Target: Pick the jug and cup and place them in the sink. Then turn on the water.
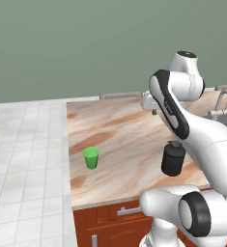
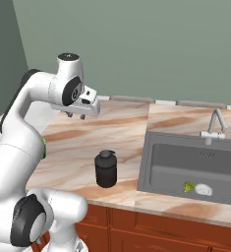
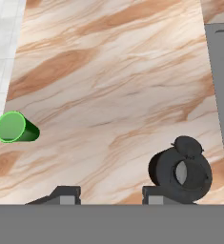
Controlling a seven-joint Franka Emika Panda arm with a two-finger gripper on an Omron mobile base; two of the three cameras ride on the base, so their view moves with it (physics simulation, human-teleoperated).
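Observation:
The squat dark jug (image 1: 173,158) (image 2: 106,169) stands upright near the front edge of the marble counter, to the left of the sink (image 2: 172,162). Further left on the counter stands the small green cup (image 1: 91,157), upright and well apart from the jug. My gripper (image 2: 75,116) (image 1: 155,112) hovers high above the counter, behind the jug and pointing down. It is open with nothing between its fingers. In the hand view the jug (image 3: 180,169) sits just beyond the right fingertip (image 3: 158,195), and the cup (image 3: 15,127) lies far to the left.
The sink basin holds a white round drain (image 2: 204,189) and a tiny yellow-green lump (image 2: 188,186). A slim silver faucet (image 2: 215,125) (image 1: 221,103) stands at its back rim. A white tiled floor (image 1: 23,159) lies left of the counter. Wooden drawers run below the front edge.

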